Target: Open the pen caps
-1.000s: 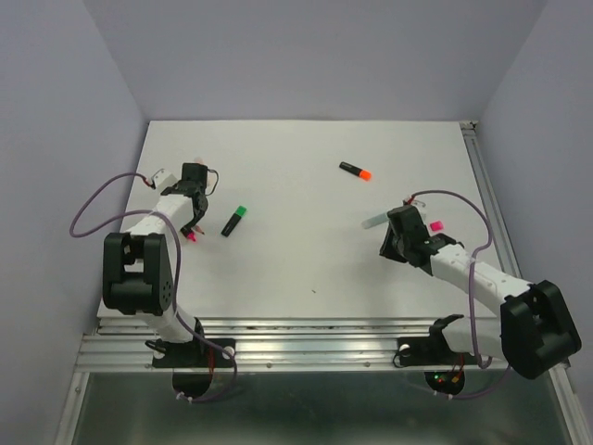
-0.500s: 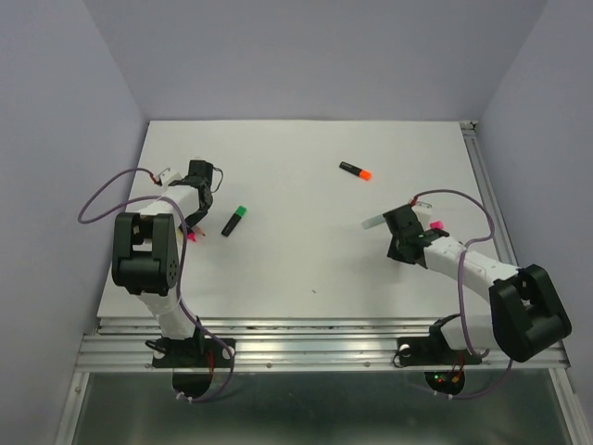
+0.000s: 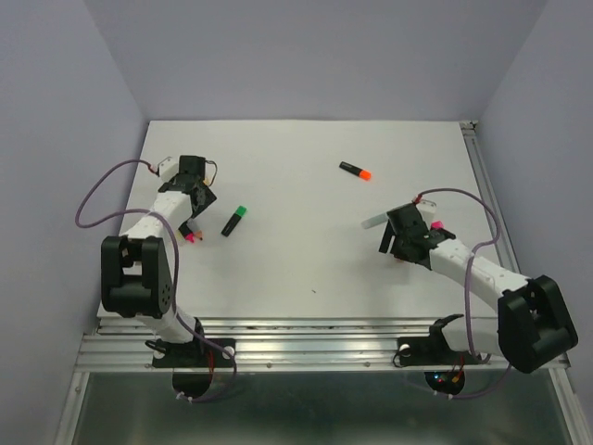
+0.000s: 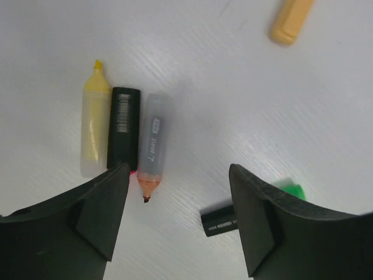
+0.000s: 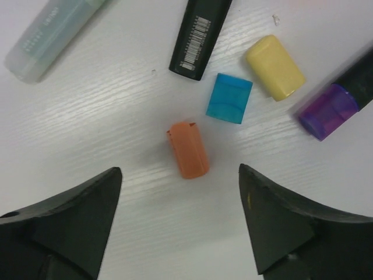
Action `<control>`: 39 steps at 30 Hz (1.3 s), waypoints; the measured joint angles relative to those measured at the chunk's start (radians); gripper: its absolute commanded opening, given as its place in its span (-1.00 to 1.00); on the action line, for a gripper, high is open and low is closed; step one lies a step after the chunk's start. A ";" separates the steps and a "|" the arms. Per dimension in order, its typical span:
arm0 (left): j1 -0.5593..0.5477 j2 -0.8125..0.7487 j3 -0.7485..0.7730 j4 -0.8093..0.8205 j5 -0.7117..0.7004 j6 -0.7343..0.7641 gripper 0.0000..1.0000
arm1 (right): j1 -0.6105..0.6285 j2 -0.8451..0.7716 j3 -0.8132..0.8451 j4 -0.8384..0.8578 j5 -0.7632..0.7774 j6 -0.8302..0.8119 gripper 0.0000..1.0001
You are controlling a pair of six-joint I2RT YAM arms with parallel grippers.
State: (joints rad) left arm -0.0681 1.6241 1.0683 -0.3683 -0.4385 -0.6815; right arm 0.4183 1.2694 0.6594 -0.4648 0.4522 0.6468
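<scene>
In the left wrist view my left gripper [image 4: 178, 169] stands open over the table with nothing between its fingers. Just ahead lie three uncapped barrels side by side: yellow [image 4: 93, 125], black [image 4: 123, 128] and grey with an orange tip [image 4: 154, 143]. A green cap [image 4: 294, 189] sits on a black barrel [image 4: 224, 219] by the right finger. My right gripper [image 5: 179, 169] is open above a loose orange cap [image 5: 188, 150]. Loose blue [image 5: 229, 98] and yellow [image 5: 274, 67] caps lie beyond it. A purple cap [image 5: 328, 111] is on its black barrel.
An orange-capped black highlighter [image 3: 355, 171] lies alone at the back middle, and the green-capped one [image 3: 234, 220] lies right of the left gripper [image 3: 192, 222]. A pale barrel [image 3: 374, 222] lies by the right gripper [image 3: 394, 248]. A pastel orange cap [image 4: 290, 20] lies farther off. Metal rail at the near edge [image 3: 315, 348].
Both grippers have gone from shut to open. The left wrist has turned and shifted slightly at the back left; the right gripper has swung a little over the caps.
</scene>
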 measured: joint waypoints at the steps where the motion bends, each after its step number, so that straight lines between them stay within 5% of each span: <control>1: 0.000 -0.039 -0.013 0.019 0.030 0.023 0.66 | 0.000 -0.011 0.000 0.000 -0.005 -0.002 0.99; 2: 0.000 -0.087 -0.028 0.042 0.071 0.049 0.66 | 0.000 -0.041 0.000 0.001 -0.020 -0.005 1.00; 4: -0.003 -0.162 -0.069 0.112 0.170 0.108 0.98 | 0.000 -0.101 0.000 0.003 -0.056 -0.019 1.00; 9: -0.026 -0.295 -0.218 0.306 0.449 0.236 0.98 | 0.000 -0.235 0.000 0.042 -0.165 -0.055 1.00; 16: -0.040 -0.268 -0.326 0.436 0.626 0.338 0.98 | 0.000 -0.322 -0.002 0.134 -0.321 -0.086 1.00; 26: -0.068 -0.042 -0.275 0.436 0.540 0.366 0.98 | 0.000 -0.319 -0.007 0.137 -0.378 -0.101 1.00; 31: -0.105 -0.006 -0.224 0.407 0.465 0.367 0.45 | 0.000 -0.319 -0.013 0.141 -0.381 -0.106 1.00; 39: -0.230 0.062 -0.153 0.319 0.300 0.358 0.12 | 0.000 -0.317 -0.022 0.145 -0.370 -0.109 1.00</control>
State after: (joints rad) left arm -0.2985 1.6859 0.9154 -0.0494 -0.1387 -0.3237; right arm 0.4183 0.9520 0.6376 -0.3202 0.0826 0.5381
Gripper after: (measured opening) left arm 0.625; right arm 0.998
